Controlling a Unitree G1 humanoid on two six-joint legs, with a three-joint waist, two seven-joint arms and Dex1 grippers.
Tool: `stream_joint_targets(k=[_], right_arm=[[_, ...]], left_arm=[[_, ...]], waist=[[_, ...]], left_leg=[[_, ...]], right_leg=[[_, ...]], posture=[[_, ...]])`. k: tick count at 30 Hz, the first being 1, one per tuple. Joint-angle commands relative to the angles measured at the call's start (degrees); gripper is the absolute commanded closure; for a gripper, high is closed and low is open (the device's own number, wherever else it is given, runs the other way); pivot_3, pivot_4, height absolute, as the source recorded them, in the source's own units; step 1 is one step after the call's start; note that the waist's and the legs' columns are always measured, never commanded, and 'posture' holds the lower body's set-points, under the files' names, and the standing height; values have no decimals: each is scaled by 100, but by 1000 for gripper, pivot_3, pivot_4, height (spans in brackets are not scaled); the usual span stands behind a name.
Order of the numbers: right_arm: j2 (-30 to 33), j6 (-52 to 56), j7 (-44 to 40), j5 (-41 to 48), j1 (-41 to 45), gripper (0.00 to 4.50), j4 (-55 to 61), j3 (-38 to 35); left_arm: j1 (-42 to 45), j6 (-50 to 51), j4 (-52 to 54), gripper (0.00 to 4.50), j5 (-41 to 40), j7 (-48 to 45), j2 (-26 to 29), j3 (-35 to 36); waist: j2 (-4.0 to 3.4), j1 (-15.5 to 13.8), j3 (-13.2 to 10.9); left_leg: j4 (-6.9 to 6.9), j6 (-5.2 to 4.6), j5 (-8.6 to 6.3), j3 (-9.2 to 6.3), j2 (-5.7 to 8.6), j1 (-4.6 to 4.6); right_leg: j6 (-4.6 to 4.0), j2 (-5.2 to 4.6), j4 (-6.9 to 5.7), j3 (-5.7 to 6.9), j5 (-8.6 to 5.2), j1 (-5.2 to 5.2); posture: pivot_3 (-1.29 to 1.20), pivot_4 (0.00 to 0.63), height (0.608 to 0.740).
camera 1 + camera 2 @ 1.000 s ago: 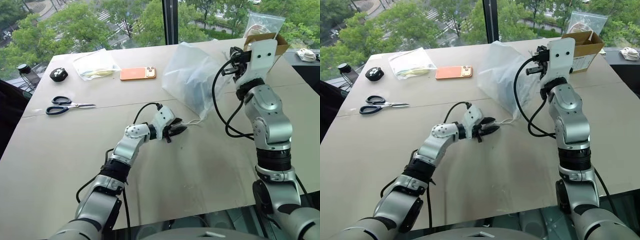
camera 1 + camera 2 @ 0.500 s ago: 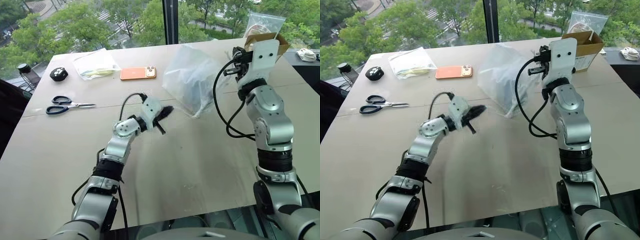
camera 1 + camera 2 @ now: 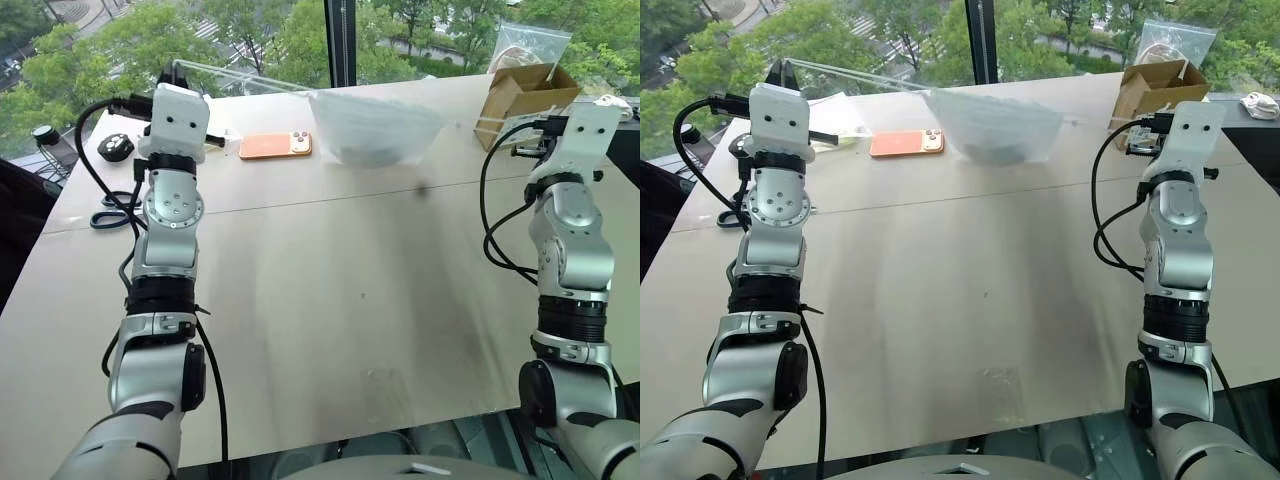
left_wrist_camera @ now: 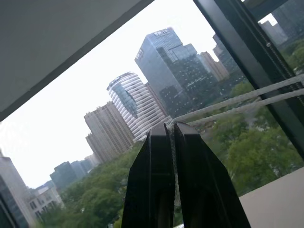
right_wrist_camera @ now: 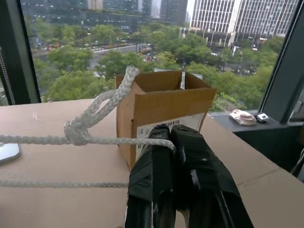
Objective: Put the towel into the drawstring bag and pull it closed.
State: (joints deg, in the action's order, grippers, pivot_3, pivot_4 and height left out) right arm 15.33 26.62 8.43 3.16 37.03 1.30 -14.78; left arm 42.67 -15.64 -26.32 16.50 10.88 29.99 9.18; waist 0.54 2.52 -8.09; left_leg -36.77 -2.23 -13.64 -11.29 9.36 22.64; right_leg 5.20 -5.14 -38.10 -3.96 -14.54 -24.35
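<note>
The drawstring bag [image 3: 375,122] hangs stretched between its two white cords over the back of the table, its mouth drawn together. The towel [image 3: 365,150] shows as a dim bluish shape through the thin fabric. My left gripper [image 4: 172,126] is raised high at the left and shut on one cord [image 3: 240,78], which runs taut down to the bag. My right gripper [image 5: 170,130] is out at the right, shut on the other cord [image 5: 109,140], just past a knot [image 5: 76,134].
An orange phone [image 3: 275,146] lies left of the bag. Scissors [image 3: 108,210], a black round object [image 3: 115,148] and a clear zip bag [image 3: 835,112] sit behind my left arm. A cardboard box [image 3: 525,90] stands at the back right, close to my right gripper.
The left gripper shut on the cord and swung up and far to the left. The right gripper moved right. The bag was pulled taut between them and its mouth cinched.
</note>
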Motion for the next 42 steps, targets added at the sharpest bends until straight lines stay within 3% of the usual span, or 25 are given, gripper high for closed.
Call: stream_joint_targets(k=[1, 9, 15, 17, 19, 21, 23, 24, 27, 31, 32, 35, 42], right_arm=[[14, 52, 600, 47, 22, 4500, 98, -715], [-495, 130, 2075, 684, 159, 4500, 139, -2011], [-608, 123, 2480, 1158, 176, 4500, 93, -2330], [-488, 471, 1509, 1780, 278, 4500, -119, -1885], [-158, 993, -17, 2247, 259, 4500, -58, -950], [735, 1554, -1975, 2459, -281, 4500, 673, 544], [1433, 1791, -3258, 2800, -805, 4500, 1289, 1182], [1785, 1658, -3771, 2853, -1054, 4198, 1465, 1301], [2682, 1045, -4908, 2642, -1812, 3133, 1639, 1434], [3103, 565, -5117, 2392, -2471, 1366, 1297, 1046], [3148, 450, -5248, 2406, -2605, 726, 1212, 926], [3265, -202, -5600, 2194, -3045, 677, 785, 657], [3024, -680, -6061, 2420, -3235, 677, 462, 353]], left_arm=[[186, 480, -247, 4367, -26, 702, 285, 525], [195, 1553, -680, 4367, -606, 1583, 119, 1078], [215, 1816, -761, 4367, -999, 1705, 40, 1171], [319, 1679, -878, 4367, -1269, 676, -139, 682], [223, 1614, -552, 4367, -1790, -952, -486, 61], [-227, 1738, 365, 4367, -2458, -2944, -648, -684], [-762, 1981, 1296, 4367, -2998, -4542, -459, -1265], [-1058, 2175, 1727, 4451, -3215, -5150, -248, -1434], [-1651, 3004, 2514, 3602, -3988, -6181, 329, -1272], [-2023, 3348, 2519, 1912, -3877, -6238, 1019, -919], [-2138, 3484, 2520, 1244, -3917, -6319, 1182, -820], [-2696, 3689, 2673, 24, -4068, -6669, 1697, -427], [-3502, 3999, 3391, 24, -4358, -6934, 1993, -12]], waist=[[0, -4, 0], [0, 5, 1], [1, 12, 2], [3, 15, 3], [2, 8, 3], [0, -1, 4], [0, 12, 10], [2, 22, 11], [4, 138, 9], [3, 131, 6], [2, 106, 5], [-3, -7, 0], [-4, -205, -7]], left_leg=[[-1, 0, 0, 0, 0, 0], [-7, 0, 0, -2, 0, 3], [-21, 0, 0, 7, 1, 14], [-27, 0, 0, 10, 2, 14], [-37, 0, 0, 15, 5, 14], [-45, -2, -1, 18, 7, 19], [-46, -8, -5, 17, 8, 29], [-43, -14, -11, 16, 2, 28], [-38, -15, -23, 8, -6, 44], [-39, -15, -23, 20, -10, 25], [-38, -14, -23, 21, -19, 6], [-30, -40, -39, 21, -32, -41], [-20, -41, -40, 25, -34, -66]], right_leg=[[0, 0, -2, 0, 0, 0], [0, 0, -5, 1, 0, 0], [0, -5, -34, 1, 0, -17], [0, -6, -41, 0, 0, -19], [0, -6, -49, 0, 0, -18], [0, -7, -53, 0, 0, -18], [0, -15, -42, 8, 0, -19], [0, -17, -34, 23, -1, -18], [0, -14, 2, 29, -1, -20], [-12, -4, -6, 19, 8, -20], [-18, 5, -7, 20, 18, -6], [-22, 15, 3, 25, 28, 41], [-22, 12, 19, 24, 28, 68]], posture=[[0, 150, 736], [0, 150, 736], [0, 150, 736], [0, 150, 736], [0, 150, 736], [0, 150, 736], [0, 150, 736], [0, 150, 736], [0, 150, 736], [0, 150, 736], [0, 150, 736], [0, 150, 736], [0, 150, 736]])
